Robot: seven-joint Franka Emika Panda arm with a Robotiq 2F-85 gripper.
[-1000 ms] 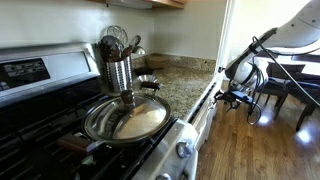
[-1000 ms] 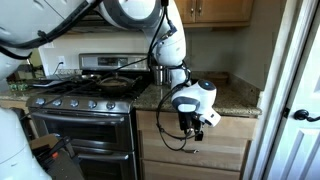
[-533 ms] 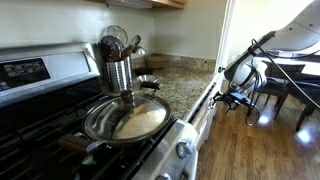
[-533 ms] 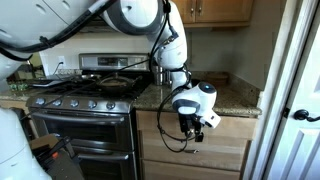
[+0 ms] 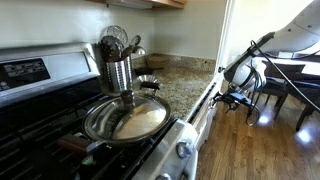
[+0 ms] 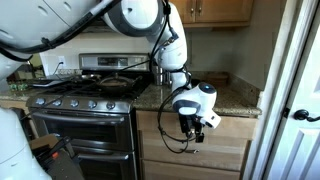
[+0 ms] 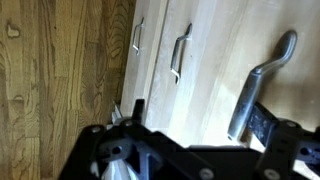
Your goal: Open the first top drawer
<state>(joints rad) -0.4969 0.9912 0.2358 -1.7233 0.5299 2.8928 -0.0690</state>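
The first top drawer [image 6: 235, 130] is the shallow light-wood front just under the granite counter, right of the stove; it looks shut. In the wrist view its curved metal handle [image 7: 258, 78] runs close across the pale drawer front [image 7: 215, 60]. My gripper [image 7: 200, 115] is open, and the handle's lower end lies between the fingers, right against the dark right-hand finger [image 7: 270, 125]. Both exterior views show the gripper [image 6: 196, 130] [image 5: 232, 98] pressed up to the cabinet face just below the counter edge, hiding the handle there.
Left of the drawer stands the steel stove [image 6: 85, 130], with a pan [image 5: 125, 120] on it and a utensil holder [image 5: 118, 65] on the counter beside it. Two further cabinet handles [image 7: 180, 50] [image 7: 137, 35] show beyond. Wooden floor [image 5: 260, 150] and a white door [image 6: 290, 100] lie alongside.
The arm has crept only very slightly; the gripper stays open at the drawer handle and the drawer has not moved.
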